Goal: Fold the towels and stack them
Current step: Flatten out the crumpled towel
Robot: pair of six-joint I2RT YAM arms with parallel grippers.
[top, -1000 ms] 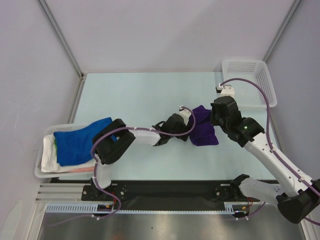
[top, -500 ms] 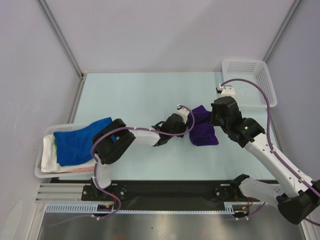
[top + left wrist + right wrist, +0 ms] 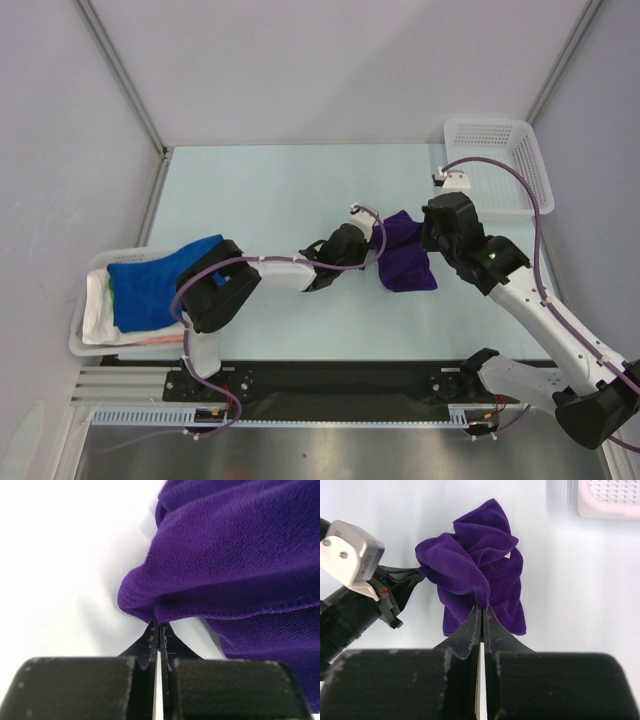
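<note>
Top external view puts the crumpled purple terry towel [image 3: 404, 254] right of centre on the pale blue-green tabletop [image 3: 270, 190], pinched from both sides at once. The left gripper [image 3: 374, 243] reaches in from the left and has its two black fingers clamped tight on a bunched edge of the cloth; the left wrist view shows that plainly, the fingers [image 3: 153, 636] pressed together with a fold of purple towel [image 3: 235, 575] squeezed between them. The right gripper [image 3: 428, 240] comes from the other side, and its wrist view shows its fingertips [image 3: 479, 614] closed on a ridge near the top of the heap, the rest of the towel [image 3: 485, 580] hanging below and resting on the table.

I'd judge both arms hold separate edges so they can pull apart and spread the cloth flat before any fold; as it lies now it is a lump, not a sheet.

At lower left of the top view a white plastic tray [image 3: 84, 340] holds a blue towel [image 3: 160, 283] draped over a pile of white cloth [image 3: 97, 305], probably the stack this one joins. The white mesh basket [image 3: 500, 165] at upper right looks unused.
</note>
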